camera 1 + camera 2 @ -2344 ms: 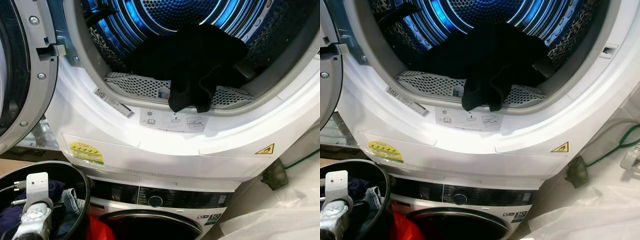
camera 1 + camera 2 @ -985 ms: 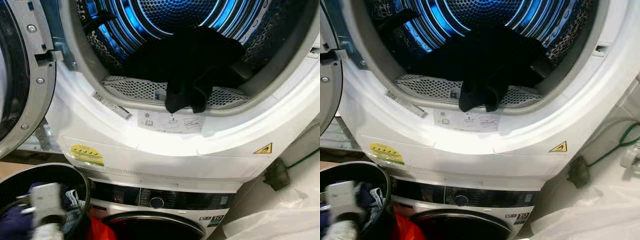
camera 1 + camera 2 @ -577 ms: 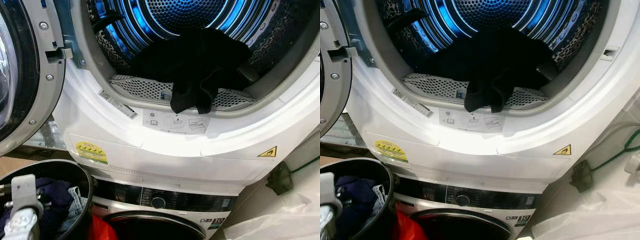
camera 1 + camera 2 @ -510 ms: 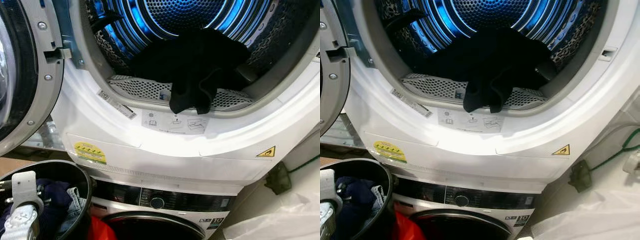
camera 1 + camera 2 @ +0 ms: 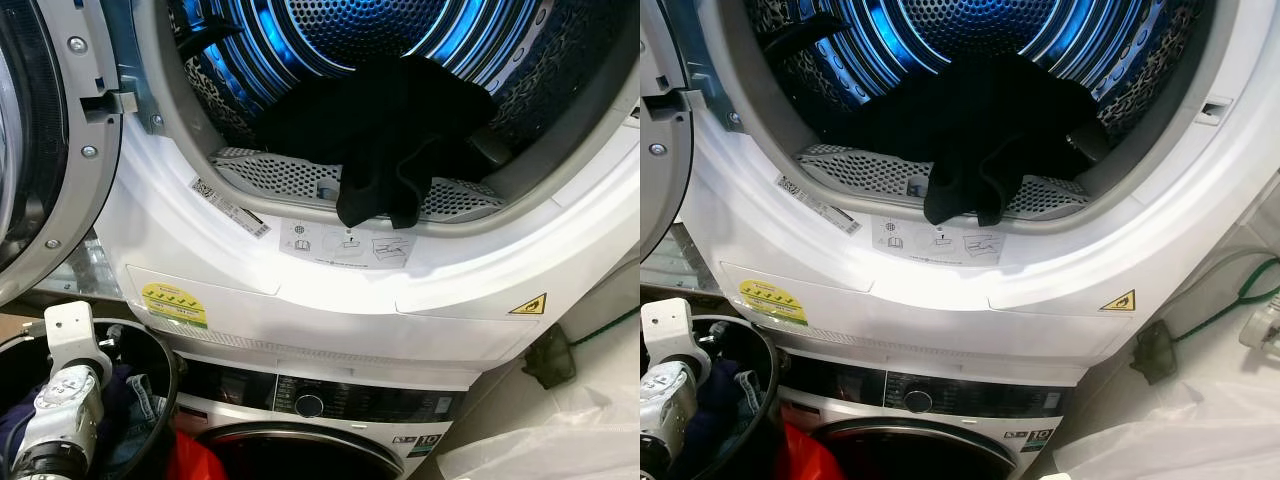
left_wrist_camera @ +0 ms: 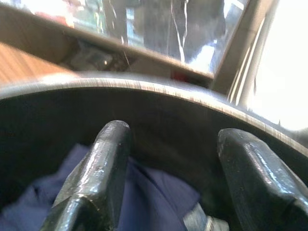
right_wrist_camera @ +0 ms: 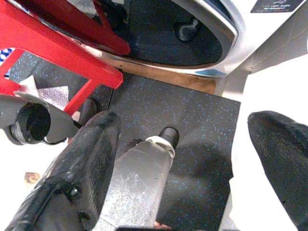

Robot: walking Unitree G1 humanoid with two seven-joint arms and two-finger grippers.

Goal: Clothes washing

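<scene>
Dryer drum (image 5: 360, 25): we face an open front-loader stacked on top, its perforated metal lit blue from inside.
Black garment (image 5: 385, 125): it lies heaped in the drum's lower part; one fold hangs over the perforated lint-filter grille (image 5: 270, 172) and down onto the white door rim (image 5: 330, 290), just above a sheet of pictogram stickers.
Dryer door (image 5: 40, 150): swung open at our left, grey inner frame and screws showing.
Washing machine (image 5: 320, 405): below the dryer, with a dark control panel and a round dial; the top arc of its door lies beneath that.
Laundry basket (image 5: 170, 375): a round black one at lower left, in front of the washer, holding dark blue clothes (image 6: 159, 197) and a piece of denim (image 5: 140, 400).
Left gripper (image 6: 173, 183): our left arm (image 5: 60, 410) reaches down into the basket. Its two black fingers (image 6: 103, 168) stand apart, empty, with the blue cloth lying between and just beyond them, inside the basket wall. The black garment is well apart from it, up in the drum.
Right gripper (image 7: 192, 163): it points at dark speckled floor (image 7: 192, 120), fingers spread wide and empty, near a red frame (image 7: 62, 45) and the lower edge of a machine door.
Red item (image 5: 195, 455): beside the basket, against the washer door; we cannot tell what it is.
</scene>
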